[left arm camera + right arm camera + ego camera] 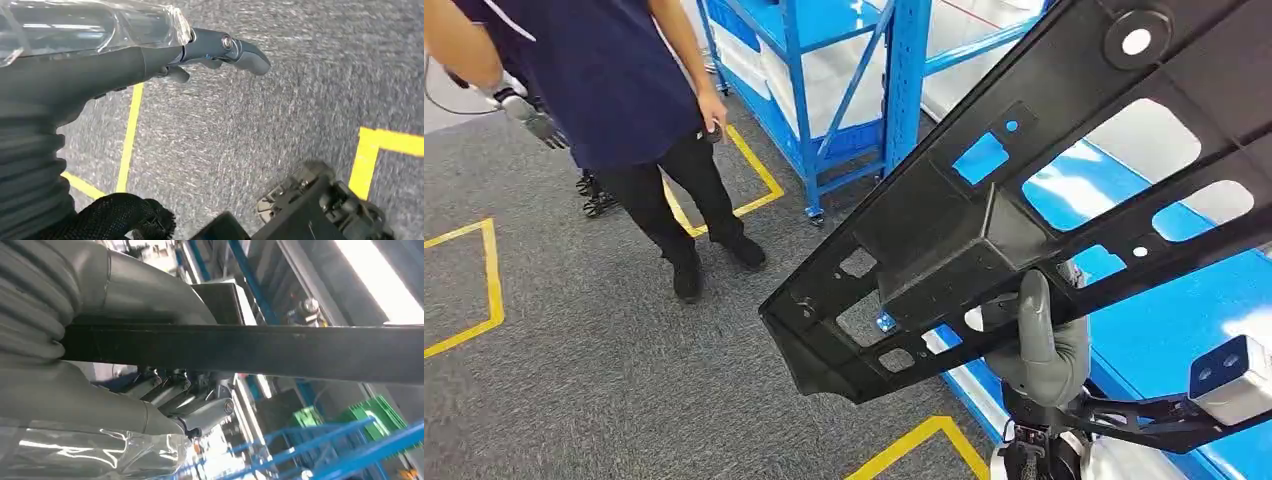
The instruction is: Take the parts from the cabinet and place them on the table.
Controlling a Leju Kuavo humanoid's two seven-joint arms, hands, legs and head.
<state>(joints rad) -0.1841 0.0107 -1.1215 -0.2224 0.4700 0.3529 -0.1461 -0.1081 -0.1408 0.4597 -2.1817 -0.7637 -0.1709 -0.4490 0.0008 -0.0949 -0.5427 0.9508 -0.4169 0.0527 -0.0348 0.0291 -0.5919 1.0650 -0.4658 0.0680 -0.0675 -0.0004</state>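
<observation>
Grey carpet (574,360) with yellow tape; right hand (1044,345) clamps black panel (984,210); left hand (220,50) seemingly loose, holding nothing.

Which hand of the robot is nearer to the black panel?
The right hand: it grips the black panel from below. The left hand hangs apart from it, over the grey carpet, holding nothing.

Person (614,90) on grey carpet (574,370)
</observation>
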